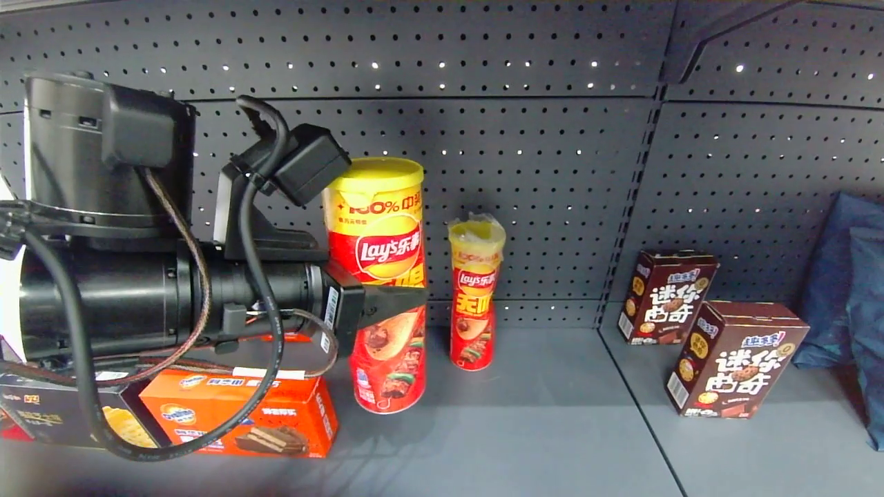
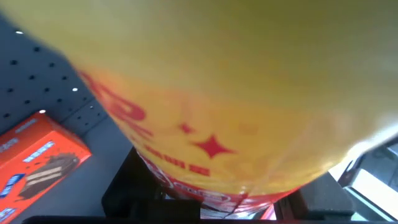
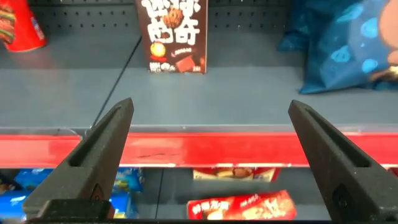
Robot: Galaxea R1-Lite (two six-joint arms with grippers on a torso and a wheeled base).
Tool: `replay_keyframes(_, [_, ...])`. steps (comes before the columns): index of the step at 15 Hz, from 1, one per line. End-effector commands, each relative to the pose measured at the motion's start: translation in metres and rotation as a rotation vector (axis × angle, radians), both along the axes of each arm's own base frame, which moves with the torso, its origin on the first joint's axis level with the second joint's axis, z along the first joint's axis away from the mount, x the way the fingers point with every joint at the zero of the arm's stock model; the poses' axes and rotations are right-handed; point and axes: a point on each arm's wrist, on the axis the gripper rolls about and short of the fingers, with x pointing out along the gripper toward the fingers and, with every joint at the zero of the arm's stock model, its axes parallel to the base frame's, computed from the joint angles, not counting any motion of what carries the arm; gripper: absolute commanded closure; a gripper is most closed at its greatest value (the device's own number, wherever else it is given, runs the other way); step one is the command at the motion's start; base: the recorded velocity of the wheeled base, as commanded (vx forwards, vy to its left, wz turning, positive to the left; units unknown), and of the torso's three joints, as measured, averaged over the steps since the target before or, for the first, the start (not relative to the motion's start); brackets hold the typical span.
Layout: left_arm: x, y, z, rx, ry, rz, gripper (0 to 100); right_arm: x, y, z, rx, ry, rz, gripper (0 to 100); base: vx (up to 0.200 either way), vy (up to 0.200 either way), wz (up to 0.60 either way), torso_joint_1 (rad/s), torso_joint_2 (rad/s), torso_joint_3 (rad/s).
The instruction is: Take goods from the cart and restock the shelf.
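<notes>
While the chip can [image 1: 382,283] was clasped at mid-height by the left gripper [image 1: 390,304], it was seen upright on the shelf [image 1: 525,428] (judged light, stiff, easily dented); the right gripper [image 3: 211,104] was spread empty.

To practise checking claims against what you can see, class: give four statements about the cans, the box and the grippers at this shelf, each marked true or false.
1. The left gripper is closed on the tall chip can. True.
2. The small chip can lies on its side. False: it stands upright beside the tall one.
3. The right gripper is open and holds nothing. True.
4. The orange box lies to the robot's right of both cans. False: it lies to their left.
</notes>
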Motion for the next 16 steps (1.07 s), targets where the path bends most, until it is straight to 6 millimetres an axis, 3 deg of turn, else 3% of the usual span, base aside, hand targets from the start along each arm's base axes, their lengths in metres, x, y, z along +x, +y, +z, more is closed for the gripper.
replay_keyframes(1, [0.0,0.001,0.002,-0.004,-0.006,0.003,100,0.03,0.001,0.1,0.098,0.041,0.038,0,0.0,0.0,0.0,0.0,0.0,0.0])
replay_keyframes(3, [0.006,-0.003,-0.005,0.009,0.015,0.006,100,0.037,0.004,0.101,-0.028,0.075,0.213,0,0.0,0.0,0.0,0.0,0.0,0.0])
replay_keyframes(6, [0.01,0.003,-0.004,0.007,0.011,0.032,100,0.06,0.013,0.112,-0.032,0.144,0.431,0,0.0,0.0,0.0,0.0,0.0,0.0])
replay_keyframes(8, [0.014,0.005,-0.005,0.008,0.014,0.046,100,0.09,0.03,0.129,-0.046,0.201,0.566,0,0.0,0.0,0.0,0.0,0.0,0.0])
replay_keyframes(13, [0.021,0.005,-0.004,-0.004,0.001,0.053,100,0.161,0.076,0.157,-0.175,0.195,0.701,0,0.0,0.0,0.0,0.0,0.0,0.0])
replay_keyframes(16, [0.024,0.011,-0.006,-0.008,0.002,0.064,100,0.191,0.108,0.16,-0.194,0.204,0.829,0,0.0,0.0,0.0,0.0,0.0,0.0])
